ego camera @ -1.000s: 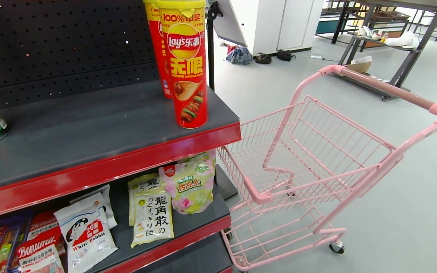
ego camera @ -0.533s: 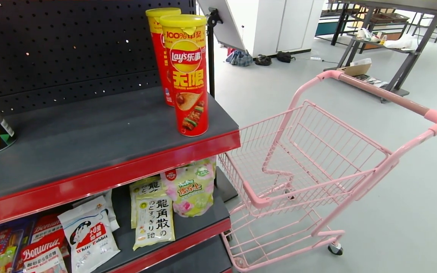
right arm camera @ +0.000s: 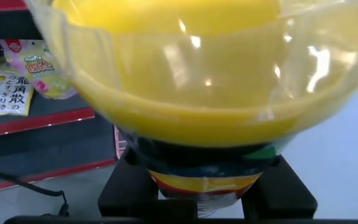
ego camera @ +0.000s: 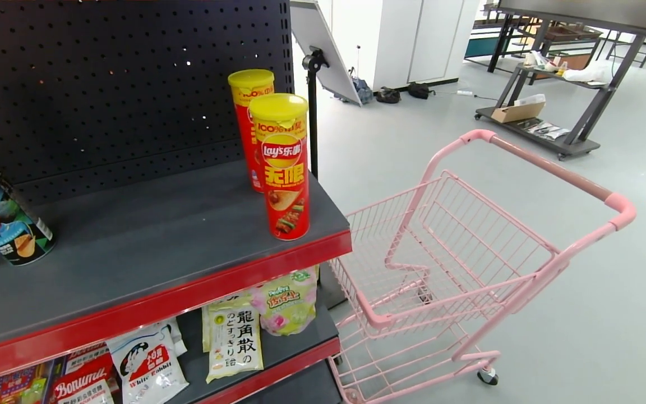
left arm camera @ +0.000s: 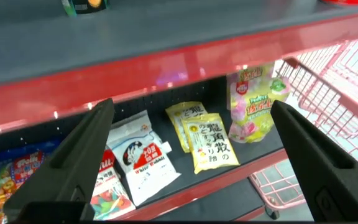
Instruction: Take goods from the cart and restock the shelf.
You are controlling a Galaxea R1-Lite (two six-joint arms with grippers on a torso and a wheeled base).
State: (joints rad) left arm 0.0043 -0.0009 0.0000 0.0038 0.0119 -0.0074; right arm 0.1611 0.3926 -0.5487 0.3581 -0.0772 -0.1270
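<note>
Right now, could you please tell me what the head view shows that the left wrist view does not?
Head view adds the yellow lids of the red cans, the pegboard and the pink cart's handle. Left wrist view adds the left claw, open, facing the lower shelf. Both have the white bag, the yellow bag and the cart's wire basket.

The top shelf [ego camera: 132,247], grey with a red front edge, carries a red can [ego camera: 285,168] at the front of its right end, a second red can [ego camera: 247,112] just behind it, and a dark can [ego camera: 3,224] at the left. The lower shelf [ego camera: 295,350] holds a white bag [ego camera: 146,367], a yellow bag [ego camera: 233,342] and a green pouch [ego camera: 285,303]. A cart [ego camera: 469,252] stands on the floor [ego camera: 581,336] beside it.
</note>
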